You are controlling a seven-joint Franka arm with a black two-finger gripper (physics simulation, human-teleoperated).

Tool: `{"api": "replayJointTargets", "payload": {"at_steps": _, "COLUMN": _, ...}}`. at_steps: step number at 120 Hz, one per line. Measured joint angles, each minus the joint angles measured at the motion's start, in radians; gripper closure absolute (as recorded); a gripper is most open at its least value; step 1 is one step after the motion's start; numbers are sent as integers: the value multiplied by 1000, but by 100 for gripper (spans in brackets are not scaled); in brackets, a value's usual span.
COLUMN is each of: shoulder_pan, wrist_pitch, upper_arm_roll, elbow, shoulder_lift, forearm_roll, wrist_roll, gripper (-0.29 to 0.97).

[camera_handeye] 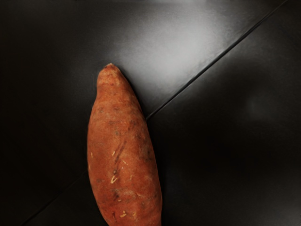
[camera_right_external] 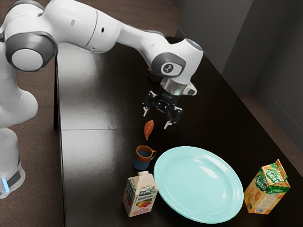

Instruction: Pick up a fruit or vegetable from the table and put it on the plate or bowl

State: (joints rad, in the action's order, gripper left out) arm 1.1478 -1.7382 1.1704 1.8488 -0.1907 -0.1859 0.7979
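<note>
An orange-brown sweet potato [camera_right_external: 149, 129] lies on the dark table, just beyond a blue mug. In the wrist view the sweet potato [camera_handeye: 123, 157] lies lengthwise across a seam in the tabletop. My black gripper [camera_right_external: 156, 119] hovers open a little above and beyond it, fingertips apart, nothing between them. A large pale turquoise plate [camera_right_external: 199, 182] rests nearer the front edge, toward the exterior view's right of the sweet potato.
A blue mug [camera_right_external: 143, 156] stands between the sweet potato and the plate's rim. A juice carton [camera_right_external: 140, 194] stands at the plate's near left, and an orange juice carton [camera_right_external: 266, 187] stands at its right. The table's edge [camera_right_external: 60, 142] runs along the exterior view's left.
</note>
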Motion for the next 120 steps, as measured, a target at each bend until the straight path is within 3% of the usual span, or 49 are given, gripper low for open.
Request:
{"api": "replayJointTargets", "payload": {"at_steps": 21, "shoulder_pan": 3, "wrist_pitch": -78, "upper_arm_roll": 0, "elbow": 96, "shoulder_lift": 3, "forearm_roll": -6, "wrist_roll": 60, "gripper": 0}}
{"api": "replayJointTargets", "payload": {"at_steps": 74, "shoulder_pan": 2, "wrist_pitch": -189, "upper_arm_roll": -3, "elbow": 153, "shoulder_lift": 3, "forearm_roll": -3, "wrist_roll": 151, "gripper": 2}}
{"api": "replayJointTargets", "payload": {"at_steps": 103, "shoulder_pan": -5, "wrist_pitch": -204, "upper_arm_roll": 0, "elbow": 155, "shoulder_lift": 3, "forearm_roll": -2, "wrist_roll": 175, "gripper": 44}}
{"api": "replayJointTargets", "payload": {"at_steps": 120, "shoulder_pan": -5, "wrist_pitch": -206, "upper_arm_roll": 1, "elbow": 151, "shoulder_lift": 3, "forearm_roll": -2, "wrist_roll": 186, "gripper": 51}}
